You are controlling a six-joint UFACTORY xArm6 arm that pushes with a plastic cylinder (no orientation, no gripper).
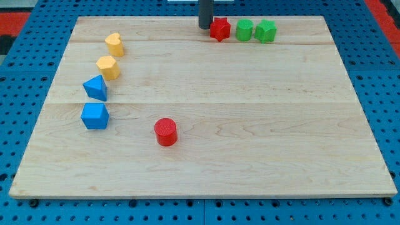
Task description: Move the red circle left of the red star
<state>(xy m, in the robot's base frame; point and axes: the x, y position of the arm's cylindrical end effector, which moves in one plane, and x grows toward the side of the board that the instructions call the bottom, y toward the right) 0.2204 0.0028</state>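
Wooden table (206, 156) lay over a blue pegboard base (25, 75). My tip (205, 27) stood at the view's top, just beside the red star (219, 29) on its left; contact could not be told. No claw on this arm, only the dark rod, so nothing was held.

Red circle (165, 132) sat alone in the lower middle of the table, well apart from the star and the tip, toward the view's bottom and somewhat left of them.

To the star's right ran a close row: green round block (244, 30), then a green block (265, 30) of unclear shape.

Along the view's left, top to bottom: yellow heart (114, 44), yellow block (108, 67), blue triangular block (95, 88), blue block (95, 116).
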